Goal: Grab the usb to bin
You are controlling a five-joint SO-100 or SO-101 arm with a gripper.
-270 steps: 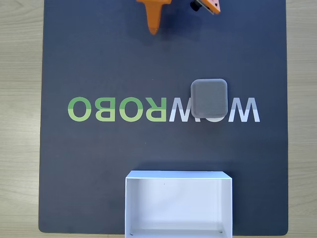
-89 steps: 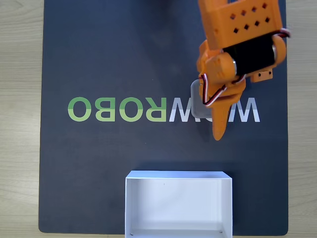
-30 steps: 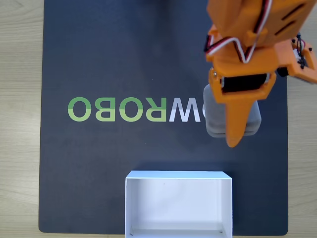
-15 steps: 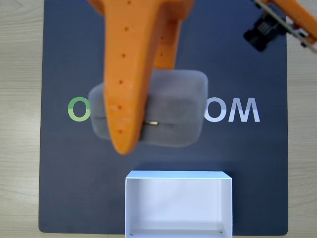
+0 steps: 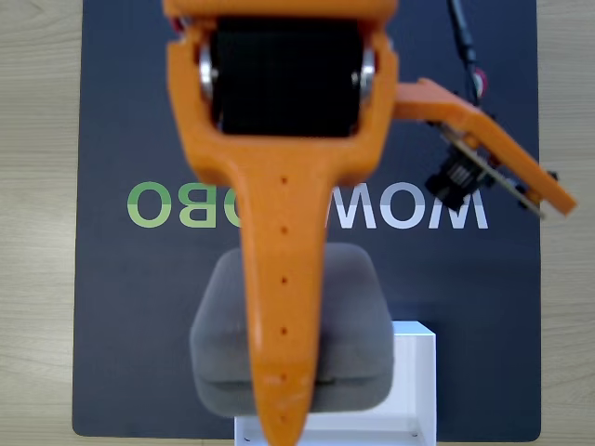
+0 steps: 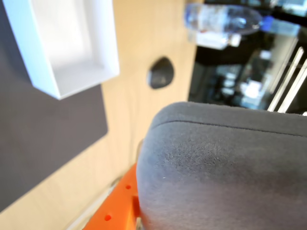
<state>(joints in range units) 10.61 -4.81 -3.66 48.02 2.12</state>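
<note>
Usb (image 5: 349, 316) clamped in gripper (image 5: 279, 413), carried aloft, long side across the finger. Bin (image 5: 414, 372) lies just ahead of and beneath the fingertip, partly covered by the load; wrist view puts it (image 6: 72, 43) off upper left. Dark mat (image 5: 121, 316) below, wooden table (image 6: 139, 96) around; judged nearly over the drop.

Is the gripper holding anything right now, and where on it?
Yes: the gripper holds the grey usb lifted above the bin, one finger lying across its top face near the middle.
</note>
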